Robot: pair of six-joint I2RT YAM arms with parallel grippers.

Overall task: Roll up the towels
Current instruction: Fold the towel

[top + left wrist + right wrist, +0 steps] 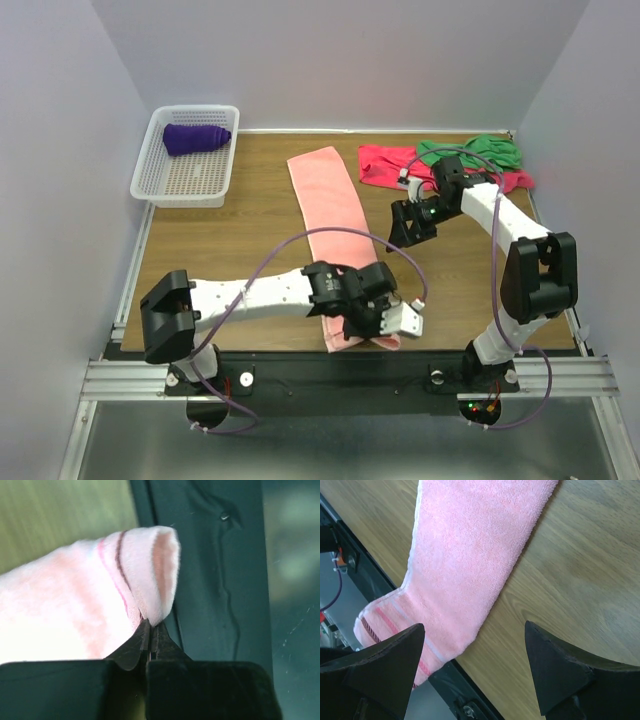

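A salmon-pink towel (335,215) lies flat as a long strip down the middle of the table, its near end reaching the front edge. My left gripper (368,330) is shut on the lifted, folded-over near end of that towel (75,605), which is pinched between the fingertips (145,635). My right gripper (410,228) hovers open just right of the strip, above bare wood; in its wrist view the towel (470,555) runs beside the left finger (395,665). A crimson towel (385,165) and a green towel (480,150) lie crumpled at the back right. A purple towel (195,138) sits rolled in the basket.
A white mesh basket (185,180) stands at the back left corner. The table's black front rail (220,580) runs just past the towel's near end. Grey walls close in the left, back and right sides.
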